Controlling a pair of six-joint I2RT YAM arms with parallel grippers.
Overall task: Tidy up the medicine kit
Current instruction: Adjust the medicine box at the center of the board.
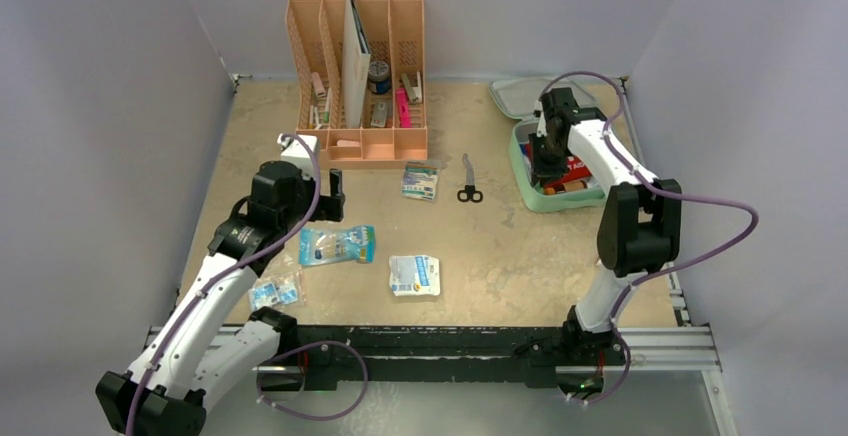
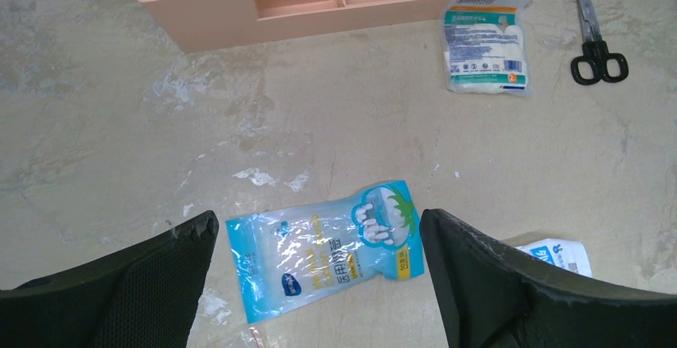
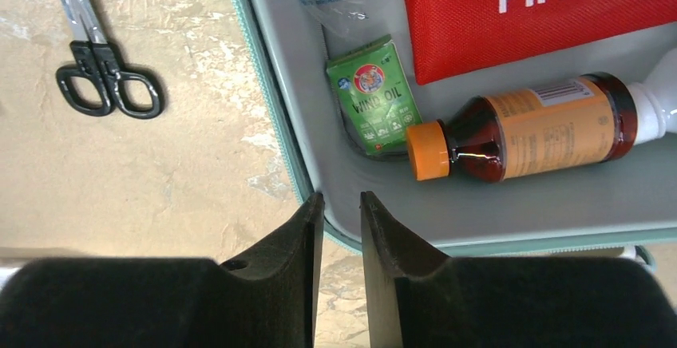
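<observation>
The left gripper (image 2: 318, 219), jaws spread wide and empty, hangs over a blue packet (image 2: 327, 252) toward the left edge of the table (image 1: 500, 256). Black scissors (image 3: 104, 85) lie just beside the medicine kit (image 1: 512, 98), a mint-green case open in the far right corner. The right gripper (image 3: 342, 200), jaws almost together on nothing, hovers at its rim. Its grey lining holds a red pouch (image 3: 543, 13), a brown bottle (image 3: 543, 128) and a green sachet (image 3: 375, 96).

Mint-green rounded-square medicine kit (image 1: 548, 203) is lying open at the table's far right. Its lid is folding back behind the base, its pale grey lining is showing, and the level base is holding several items.
</observation>
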